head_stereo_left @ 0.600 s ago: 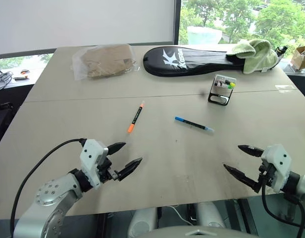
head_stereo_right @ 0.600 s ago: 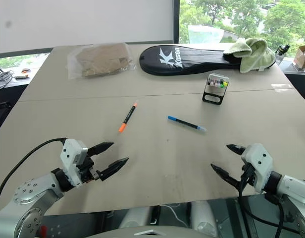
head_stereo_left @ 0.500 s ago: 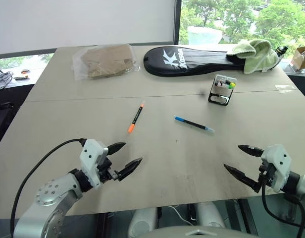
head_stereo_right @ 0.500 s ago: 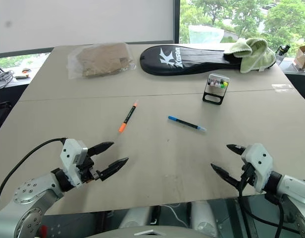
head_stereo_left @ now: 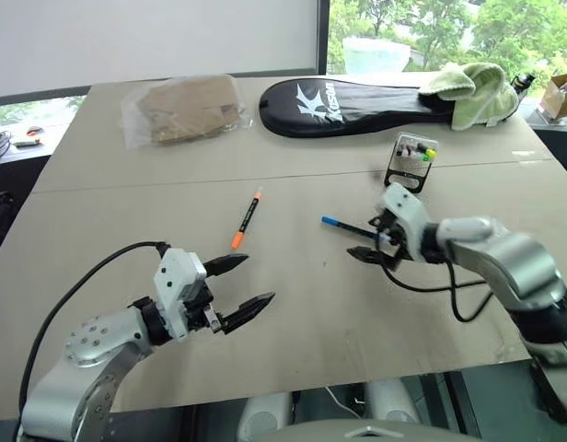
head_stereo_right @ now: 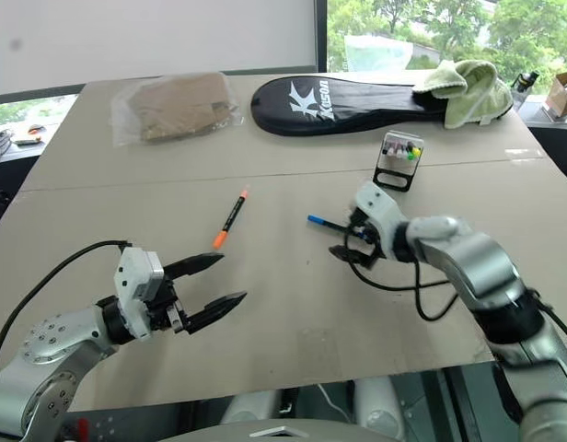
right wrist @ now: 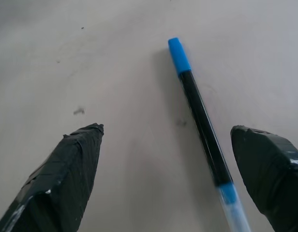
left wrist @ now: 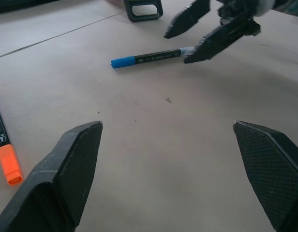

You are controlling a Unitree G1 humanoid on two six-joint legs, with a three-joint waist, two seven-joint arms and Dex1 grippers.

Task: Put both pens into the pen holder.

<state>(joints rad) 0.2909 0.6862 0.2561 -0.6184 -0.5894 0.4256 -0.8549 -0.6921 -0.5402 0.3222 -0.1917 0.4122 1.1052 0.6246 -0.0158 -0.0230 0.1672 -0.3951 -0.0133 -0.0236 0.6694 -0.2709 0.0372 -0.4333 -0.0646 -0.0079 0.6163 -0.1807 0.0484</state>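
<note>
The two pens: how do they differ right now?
The orange-ended pen lies alone, clear of both grippers; the blue-capped pen lies between the open fingers of the right gripper. The ends of one are orange; the other has a blue cap and a pale tip. Both lie flat on the table, ungripped.

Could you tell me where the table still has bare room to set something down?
Bare table lies left of the orange pen, and between the left gripper and right gripper. The far edge is crowded: bagged item, racket case, green cloth.
</note>
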